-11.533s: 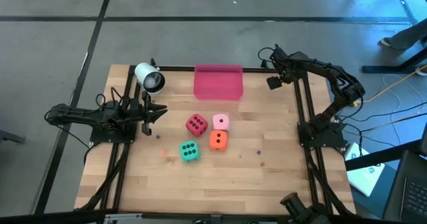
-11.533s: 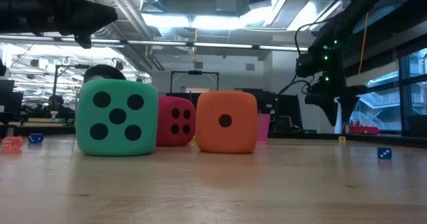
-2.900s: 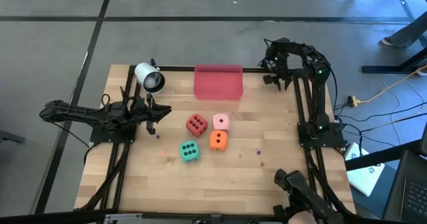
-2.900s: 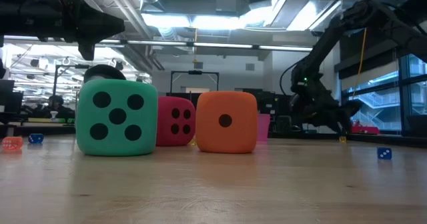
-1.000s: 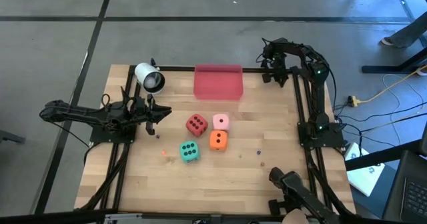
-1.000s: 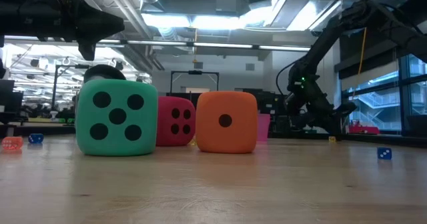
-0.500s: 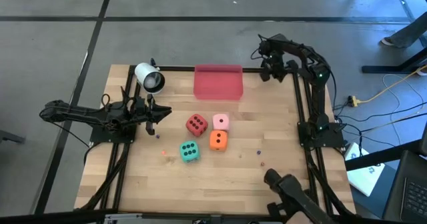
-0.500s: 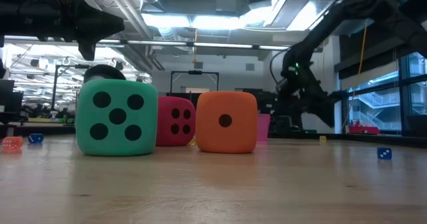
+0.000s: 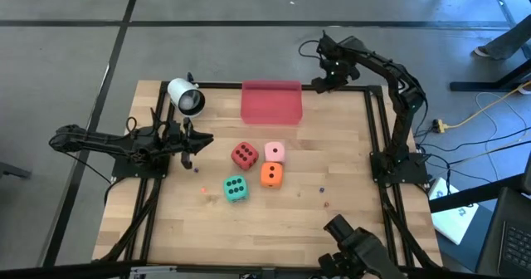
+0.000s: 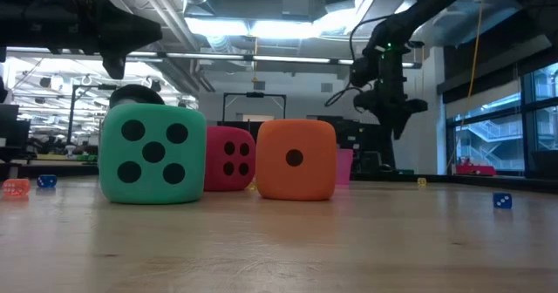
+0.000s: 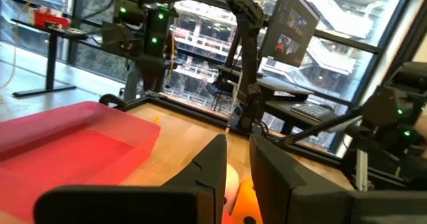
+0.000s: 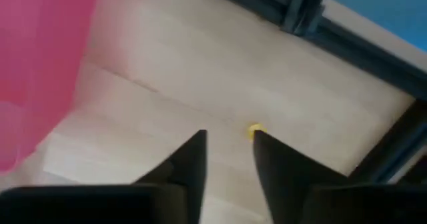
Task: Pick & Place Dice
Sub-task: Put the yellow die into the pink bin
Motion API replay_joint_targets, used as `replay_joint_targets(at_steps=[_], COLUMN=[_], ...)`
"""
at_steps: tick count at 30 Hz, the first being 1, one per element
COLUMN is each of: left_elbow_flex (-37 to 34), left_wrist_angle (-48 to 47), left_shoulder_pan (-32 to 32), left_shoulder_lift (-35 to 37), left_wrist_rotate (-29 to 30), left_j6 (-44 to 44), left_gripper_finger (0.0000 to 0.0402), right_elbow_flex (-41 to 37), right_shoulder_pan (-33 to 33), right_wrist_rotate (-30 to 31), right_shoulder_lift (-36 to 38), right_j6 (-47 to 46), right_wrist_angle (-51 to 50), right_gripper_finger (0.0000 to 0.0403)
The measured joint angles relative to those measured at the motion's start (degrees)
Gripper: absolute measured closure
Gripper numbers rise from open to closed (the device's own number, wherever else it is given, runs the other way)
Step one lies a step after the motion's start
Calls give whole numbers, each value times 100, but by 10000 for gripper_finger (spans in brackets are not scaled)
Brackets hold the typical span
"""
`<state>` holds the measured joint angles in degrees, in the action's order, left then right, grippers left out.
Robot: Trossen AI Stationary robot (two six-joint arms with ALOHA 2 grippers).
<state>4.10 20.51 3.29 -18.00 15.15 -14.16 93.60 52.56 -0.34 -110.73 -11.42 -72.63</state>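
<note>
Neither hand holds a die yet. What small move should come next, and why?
Probably bring the right hand down toward the small yellow die, the nearest. It hangs empty at the tray's far right corner, fingers slightly apart; the left hand waits beside the red die.

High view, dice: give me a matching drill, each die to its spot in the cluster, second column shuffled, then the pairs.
Things:
1. red die
2. light pink die
3. orange die
4. green die

Places in the cluster, by the high view picture:
A. lower left
B. upper right
C. lower right
D. upper left

Pairs: 1-D, 2-B, 3-C, 4-A
</note>
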Motion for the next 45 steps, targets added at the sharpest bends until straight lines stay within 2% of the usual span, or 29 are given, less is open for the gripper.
replay_joint_targets(at_steps=[6,11,21,32,45], left_elbow_flex=[0,1,0,0,0], left_wrist_angle=[-15,-16,-17,-17,-17], left_shoulder_pan=[0,-1,0,0,0], left_shoulder_lift=[0,0,0,0,0], left_wrist_rotate=[-95,-94,-91,-86,-86], left_j6=[0,113,134,140,129], left_gripper_finger=[341,341,341,341,341], right_elbow_flex=[-184,-691,-1661,-2019,-2031], right_shoulder_pan=[-50,-42,-56,-62,-60], right_wrist_rotate=[339,442,395,351,526], right_shoulder_lift=[5,2,-3,-3,-3], right_j6=[-145,-273,-426,-415,-310], right_wrist_angle=[-16,96,878,1034,1261], right_gripper_finger=[171,142,161,184,200])
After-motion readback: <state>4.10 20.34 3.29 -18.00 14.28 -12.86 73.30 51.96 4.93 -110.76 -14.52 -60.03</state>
